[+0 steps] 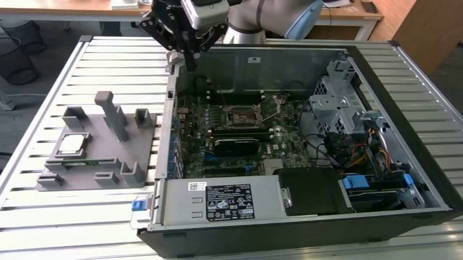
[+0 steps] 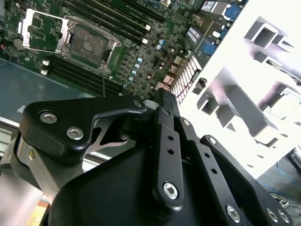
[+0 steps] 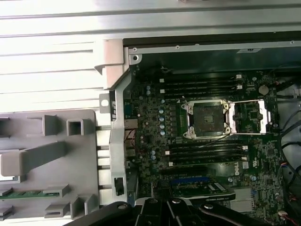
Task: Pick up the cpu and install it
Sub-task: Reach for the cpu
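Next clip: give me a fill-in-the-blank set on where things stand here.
The cpu rests on the grey ____ beside the computer case. The motherboard socket has its metal frame flipped ____. The end effector hangs above a ____ of the case. Missing: fixture; open; corner.

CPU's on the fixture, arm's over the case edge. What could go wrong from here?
The cpu lies among upright posts of the grey fixture; the gripper may clip one.
The gripper hangs above the case wall; a low path could strike it.
The socket is open; a tilted set-down might damage it.
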`<action>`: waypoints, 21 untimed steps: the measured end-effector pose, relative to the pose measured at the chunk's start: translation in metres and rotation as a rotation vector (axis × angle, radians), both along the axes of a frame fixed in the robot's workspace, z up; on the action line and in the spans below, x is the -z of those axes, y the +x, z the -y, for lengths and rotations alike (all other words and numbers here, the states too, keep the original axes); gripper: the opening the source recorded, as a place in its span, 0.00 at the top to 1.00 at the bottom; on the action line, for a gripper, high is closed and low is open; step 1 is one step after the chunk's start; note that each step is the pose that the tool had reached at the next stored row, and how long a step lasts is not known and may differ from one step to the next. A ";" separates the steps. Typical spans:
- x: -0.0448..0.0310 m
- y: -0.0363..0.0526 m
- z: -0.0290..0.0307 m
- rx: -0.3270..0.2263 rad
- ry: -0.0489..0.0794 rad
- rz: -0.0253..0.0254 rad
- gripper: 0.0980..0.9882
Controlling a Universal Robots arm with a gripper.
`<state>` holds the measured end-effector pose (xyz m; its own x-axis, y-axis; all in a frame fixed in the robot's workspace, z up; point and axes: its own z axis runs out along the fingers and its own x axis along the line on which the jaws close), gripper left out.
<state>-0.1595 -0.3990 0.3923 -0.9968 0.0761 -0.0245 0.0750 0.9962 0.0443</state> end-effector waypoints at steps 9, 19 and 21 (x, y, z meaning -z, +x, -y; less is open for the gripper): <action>0.0001 -0.0224 0.0000 0.000 0.000 0.0000 0.99; 0.0002 -0.0493 0.0000 0.000 0.000 0.0000 0.99; 0.0003 -0.0550 0.0000 0.000 0.000 0.0000 0.99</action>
<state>-0.2146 -0.3990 0.3920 -0.9968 0.0762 -0.0244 0.0751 0.9962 0.0443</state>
